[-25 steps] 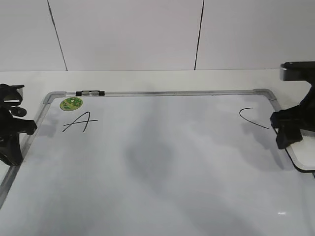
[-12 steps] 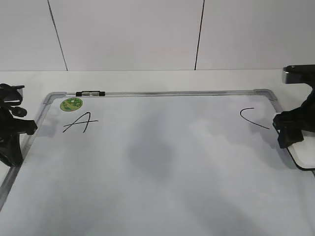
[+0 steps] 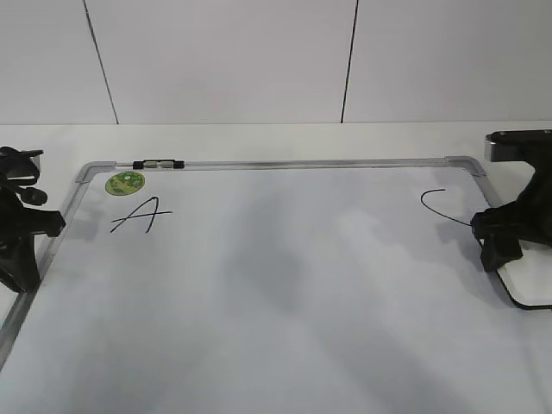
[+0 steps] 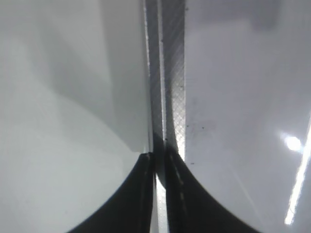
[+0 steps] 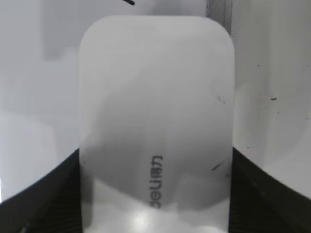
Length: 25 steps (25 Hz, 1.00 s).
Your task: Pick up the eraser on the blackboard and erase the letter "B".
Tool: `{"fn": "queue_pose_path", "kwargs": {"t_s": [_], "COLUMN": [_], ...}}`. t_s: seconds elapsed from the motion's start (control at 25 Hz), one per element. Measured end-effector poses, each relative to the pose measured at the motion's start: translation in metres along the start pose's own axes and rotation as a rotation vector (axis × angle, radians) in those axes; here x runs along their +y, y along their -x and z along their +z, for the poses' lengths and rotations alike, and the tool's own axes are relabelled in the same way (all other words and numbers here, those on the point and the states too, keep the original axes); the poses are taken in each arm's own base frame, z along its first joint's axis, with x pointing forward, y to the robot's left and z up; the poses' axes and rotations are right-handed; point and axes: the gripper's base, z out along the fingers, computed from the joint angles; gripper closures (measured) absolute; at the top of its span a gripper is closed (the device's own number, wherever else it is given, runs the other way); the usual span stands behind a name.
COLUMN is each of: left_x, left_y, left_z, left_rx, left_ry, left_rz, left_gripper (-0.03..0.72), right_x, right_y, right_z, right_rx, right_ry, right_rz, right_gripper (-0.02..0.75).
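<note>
The blackboard (image 3: 285, 285) lies flat on the pale surface (image 3: 259, 138), its grey frame running along the far edge with a round green sticker (image 3: 125, 182) near the far left corner; just in front of the sticker stands a slanted black "A" (image 3: 142, 215), and near the right edge a curved black "C" (image 3: 442, 205); the middle of the board between them shows no drawn letter, only faint grey shading. The right pincer (image 3: 500, 250) sits at the board's right edge, just beside the "C", pinching the eraser (image 5: 155, 121); in the right wrist view the white rounded block fills the gap between the two dark fingers (image 5: 265, 194), touching both, its small grey print facing the camera; a frame strip (image 5: 218, 7) shows beyond its far end. The left pincer (image 4: 159, 160) rests at the left edge of the board, its fingers pressed together over the frame rail (image 4: 172, 73), holding nothing.
</note>
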Motion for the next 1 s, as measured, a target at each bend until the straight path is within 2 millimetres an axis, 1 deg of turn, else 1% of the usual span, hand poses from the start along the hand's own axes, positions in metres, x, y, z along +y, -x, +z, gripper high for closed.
{"fn": "queue_pose_path", "kwargs": {"t_s": [0.12, 0.84, 1.0], "left_x": [-0.0001, -0.0002, -0.0002], "left_y": [-0.0002, -0.0001, -0.0001], "left_z": [0.0000, 0.0000, 0.0000], "left_rx": [0.002, 0.002, 0.002], "left_ry": [-0.001, -0.002, -0.002], "left_rz": [0.001, 0.000, 0.000], "left_gripper": [0.636, 0.636, 0.636], "right_x": [0.0001, -0.0001, 0.0002], "right_y": [-0.0002, -0.0001, -0.0003], "right_z": [0.0026, 0.0026, 0.0067], "right_rx": [0.009, 0.009, 0.022], "right_ry": [-0.001, -0.003, -0.003], "right_rz": [0.001, 0.001, 0.000], "right_gripper": [0.180, 0.180, 0.180]}}
